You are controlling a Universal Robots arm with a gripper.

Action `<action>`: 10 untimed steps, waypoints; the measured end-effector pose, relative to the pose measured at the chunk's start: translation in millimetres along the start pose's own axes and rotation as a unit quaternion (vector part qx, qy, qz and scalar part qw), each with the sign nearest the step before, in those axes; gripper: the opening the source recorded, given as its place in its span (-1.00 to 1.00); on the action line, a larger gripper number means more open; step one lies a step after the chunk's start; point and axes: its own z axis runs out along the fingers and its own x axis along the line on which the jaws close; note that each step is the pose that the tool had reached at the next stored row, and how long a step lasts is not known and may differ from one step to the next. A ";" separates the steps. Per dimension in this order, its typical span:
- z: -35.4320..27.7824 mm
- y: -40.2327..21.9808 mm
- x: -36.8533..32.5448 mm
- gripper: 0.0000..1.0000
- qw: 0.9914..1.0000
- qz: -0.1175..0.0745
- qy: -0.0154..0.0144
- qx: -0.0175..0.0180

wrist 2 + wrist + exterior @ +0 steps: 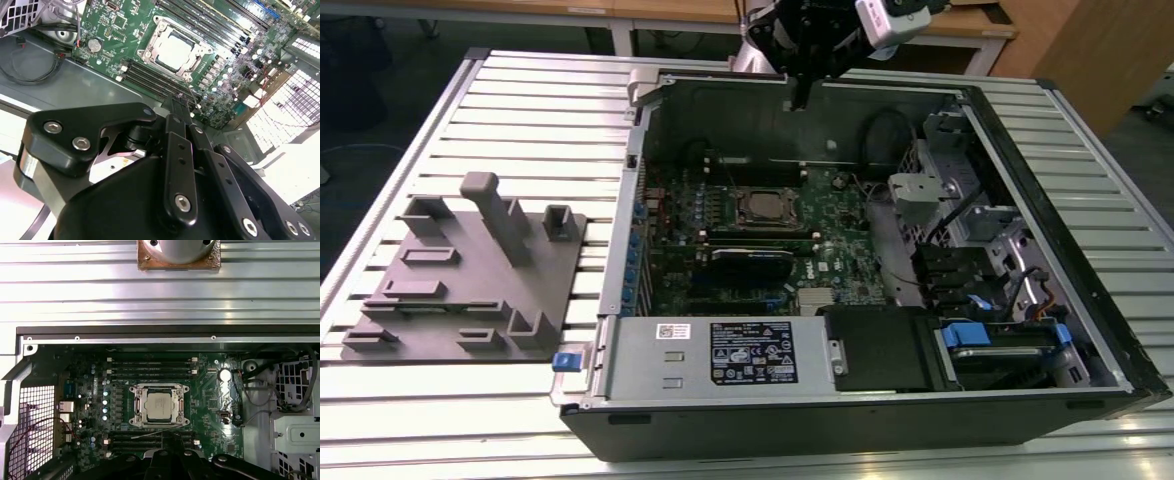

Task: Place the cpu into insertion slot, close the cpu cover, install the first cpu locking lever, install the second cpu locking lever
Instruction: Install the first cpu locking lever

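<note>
The cpu [159,404] lies flat in the middle of the green board, its silver-grey top showing in both wrist views [174,49] and small in the exterior view [762,207]. The cpu cover [138,405], a silvery frame [150,46], lies down around it. The insertion slot is hidden beneath them. A thin wire locking lever [150,432] runs along the socket's side nearest the fingers. My gripper [798,98] hangs high, roughly above the socket, its black fingers [176,130] pressed together and shut on nothing.
The open computer case [640,180] lies on a slatted metal table [520,110]. A grey fixture plate [467,280] sits at the exterior view's left. Inside are a power supply box [720,352], memory slots [150,366], cables [894,130] and drive cages [987,240].
</note>
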 end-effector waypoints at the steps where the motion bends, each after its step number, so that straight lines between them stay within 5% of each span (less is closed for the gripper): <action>1: 0.0 0.0 0.0 -0.80 1.000 0.000 0.000 0.000; 10: 4.3 -0.4 5.5 -0.80 1.000 0.000 0.000 0.000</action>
